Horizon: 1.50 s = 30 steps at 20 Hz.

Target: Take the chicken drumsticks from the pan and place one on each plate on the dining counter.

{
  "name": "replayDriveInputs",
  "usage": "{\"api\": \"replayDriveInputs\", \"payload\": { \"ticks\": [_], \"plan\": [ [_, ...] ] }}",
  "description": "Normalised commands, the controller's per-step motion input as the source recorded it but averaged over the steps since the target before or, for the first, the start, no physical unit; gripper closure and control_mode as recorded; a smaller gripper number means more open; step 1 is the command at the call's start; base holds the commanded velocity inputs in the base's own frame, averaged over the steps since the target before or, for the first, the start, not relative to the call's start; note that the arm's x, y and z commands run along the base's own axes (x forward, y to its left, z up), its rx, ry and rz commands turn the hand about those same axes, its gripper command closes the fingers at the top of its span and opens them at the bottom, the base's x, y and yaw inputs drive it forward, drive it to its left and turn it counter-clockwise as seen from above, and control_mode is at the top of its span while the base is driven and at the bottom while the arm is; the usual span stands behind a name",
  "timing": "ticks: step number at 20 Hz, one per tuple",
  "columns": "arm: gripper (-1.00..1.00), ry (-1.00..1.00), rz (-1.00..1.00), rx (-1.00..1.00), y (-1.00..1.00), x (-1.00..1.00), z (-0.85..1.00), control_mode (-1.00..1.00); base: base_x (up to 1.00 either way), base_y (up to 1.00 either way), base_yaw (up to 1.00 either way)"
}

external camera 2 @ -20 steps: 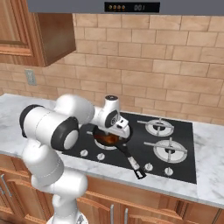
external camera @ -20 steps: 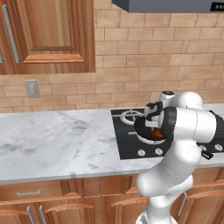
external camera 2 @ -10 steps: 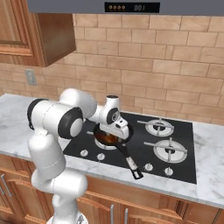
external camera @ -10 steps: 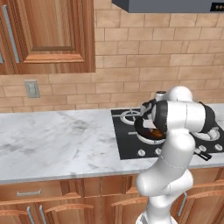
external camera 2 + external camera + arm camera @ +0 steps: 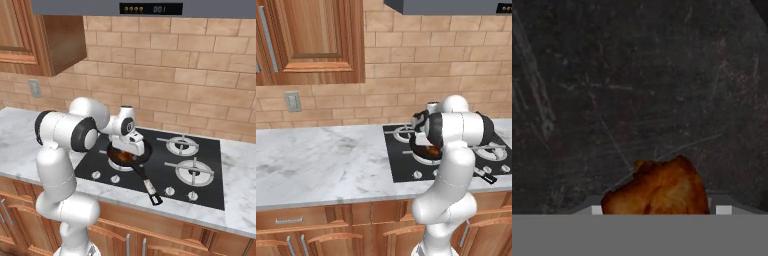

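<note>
Gripper (image 5: pixel 660 211) down inside the pan (image 5: pixel 637 75), open around a chicken drumstick (image 5: pixel 659 190): glossy orange-brown meat lying between the two tips, with a gap left at the right one, its far end resting on or just above the scratched black pan floor. Cannot tell from here whether a second drumstick lies in the pan.

Step in hand, as judged: the pick of the first drumstick, grasp not yet made, lift not yet begun. Nothing delivered to a plate so far.

Next move: close the fingers, then straight up, high enough to clear the pan rim, with a firm hold on a slick, uneven piece likely to twist or slip. Then away from the stove towards a plate on the dining counter, probably with a drive of the base.

Around the pan: sitting on the near-left burner of the black cooktop (image 5: pixel 165 170), long pan handle (image 5: pixel 145 182) running out to the near right, over the knob row and towards the front edge. Best avoided by wrist and forearm on the way up; a nudge there could swing the pan. Two free burners (image 5: pixel 181 145) to the right, well apart from the gripper. Range hood (image 5: pixel 150 7) overhead, well above the arm. Brick wall behind, close enough to limit any swing to the far side. Marble countertop (image 5: pixel 321 160) stretching left of the cooktop, wall outlet (image 5: pixel 292 101) and wooden cabinet (image 5: pixel 311 40) above it.
</note>
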Motion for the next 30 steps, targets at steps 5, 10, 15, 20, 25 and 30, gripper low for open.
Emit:
{"api": "replayDriveInputs", "payload": {
  "ticks": [5, 10, 15, 20, 25, 30],
  "plan": [
    [1.0, -0.11, -0.07, 0.1, -0.18, -0.19, -0.01, -1.0, 0.0, 0.0, 0.0],
    [1.0, -0.39, -0.15, 0.34, -0.53, -0.34, 0.38, -1.0, 0.0, 0.0, 0.0],
    [1.0, -0.28, -0.03, 0.27, -0.24, -0.26, 0.91, -1.0, 0.0, 0.0, 0.0],
    [1.0, -0.08, 0.1, 0.05, 0.08, -0.35, 0.97, -1.0, 0.0, 0.0, 0.0],
    [1.0, -0.12, 0.09, -0.01, 0.3, -0.67, 0.77, -1.0, 0.0, 0.0, 0.0],
    [1.0, -0.18, 0.0, -0.07, 0.44, -0.99, 0.27, -1.0, 0.0, 0.0, 0.0]
  ]
}}
